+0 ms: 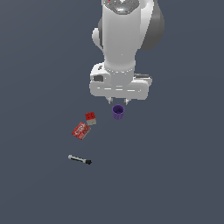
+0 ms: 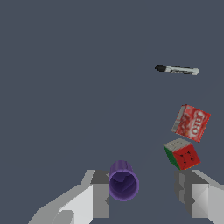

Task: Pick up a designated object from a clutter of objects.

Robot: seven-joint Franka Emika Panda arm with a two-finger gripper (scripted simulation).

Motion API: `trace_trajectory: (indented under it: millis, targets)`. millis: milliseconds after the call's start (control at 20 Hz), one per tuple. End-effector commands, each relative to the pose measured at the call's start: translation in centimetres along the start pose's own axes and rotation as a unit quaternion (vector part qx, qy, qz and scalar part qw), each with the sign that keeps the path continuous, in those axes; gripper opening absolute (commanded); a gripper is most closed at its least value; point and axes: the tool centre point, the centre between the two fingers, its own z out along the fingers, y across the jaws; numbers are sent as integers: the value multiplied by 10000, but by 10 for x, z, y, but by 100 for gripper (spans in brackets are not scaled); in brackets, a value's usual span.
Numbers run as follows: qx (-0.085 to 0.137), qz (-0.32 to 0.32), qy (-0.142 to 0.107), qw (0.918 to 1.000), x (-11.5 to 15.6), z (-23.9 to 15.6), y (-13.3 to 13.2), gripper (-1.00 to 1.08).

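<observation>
- The white Franka arm hangs over a plain dark grey-blue tabletop [image 1: 175, 166]; its claw [image 1: 117, 101] points down, fingertips just above the small purple cylindrical cup with a rimmed top [image 1: 118, 111]
- In the wrist view the claw [image 2: 142, 192] stands wide; one grey finger [image 2: 99, 192] sits just beside the purple cup [image 2: 123, 181], the other finger [image 2: 192, 197] is well apart from it; the cup lies between them, nearer the first; whether the near finger touches the cup cannot be told
- The cup stands upright with its open mouth up; its dark hollow inside shows in the wrist view
- A small cube-shaped block [image 1: 90, 117] with red, grey and green faces [image 2: 182, 154] rests near the cup, toward the exterior view's left
- A flat red packet with white print [image 1: 80, 130] [image 2: 191, 123] lies just beside the block, farther from the cup; the two look close to touching in the exterior view, yet a narrow gap shows in the wrist view
- A thin grey marker with a black tip [image 1: 79, 159] [image 2: 177, 69] lies flat on the tabletop, well apart from the other items
</observation>
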Motion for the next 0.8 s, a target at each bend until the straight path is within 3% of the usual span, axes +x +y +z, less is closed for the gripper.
trace_trajectory:
  millis: [0,350,750]
  targets:
    - [4,250,0,9997,-2,9,-2,28]
    - [14,1093,4,9940,-12,40,-6,28]
    - [18,2062,11,9785,-26,74,-10,28]
